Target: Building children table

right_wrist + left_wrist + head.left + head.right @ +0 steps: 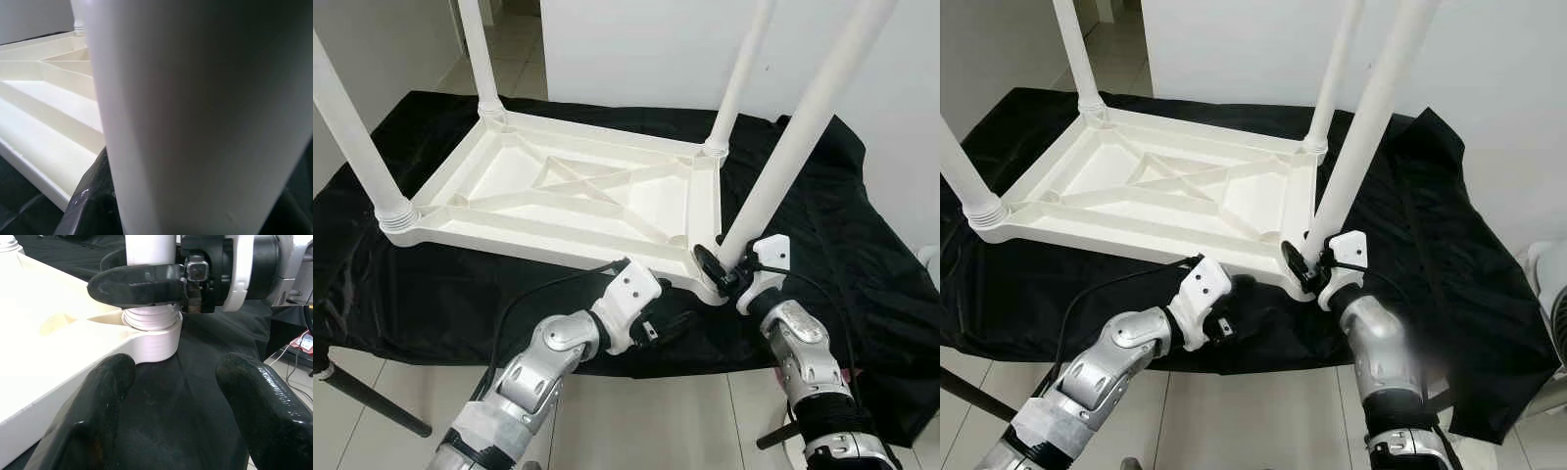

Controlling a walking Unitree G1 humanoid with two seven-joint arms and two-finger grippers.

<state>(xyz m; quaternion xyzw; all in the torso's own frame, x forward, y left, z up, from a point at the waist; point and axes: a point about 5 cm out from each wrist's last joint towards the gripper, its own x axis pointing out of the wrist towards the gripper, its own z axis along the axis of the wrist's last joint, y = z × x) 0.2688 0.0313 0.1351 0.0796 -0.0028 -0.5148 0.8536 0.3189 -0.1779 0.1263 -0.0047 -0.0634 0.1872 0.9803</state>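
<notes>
A black cloth (862, 245), glossy and creased, covered a work surface and hung over its near edge toward the pale tiled floor (636, 421). On it lay the white plastic table top (568, 186), upside down, its underside ribbed with a crossed brace inside a raised rim. Four smooth white round legs stood up from its corners: the far left leg (480, 59), the far right leg (741, 78), the near left leg (357, 147) with a threaded collar at its base, and the near right leg (803, 127), which leaned toward the robot's right. The near right corner of the table top sat close to the cloth's front edge, with open black cloth beyond it on the right and a white wall behind. The right gripper (718, 264) was pinching the near right leg just above its threaded base, one black finger wrapped across the leg's front in the left wrist view and the leg pressed close against the camera in the right wrist view. The left gripper (171, 401) hovered low over the cloth just in front of that same corner socket, its two thick black fingers (105, 401) spread wide apart and holding nothing, near the rim but not touching it as far as could be seen.
</notes>
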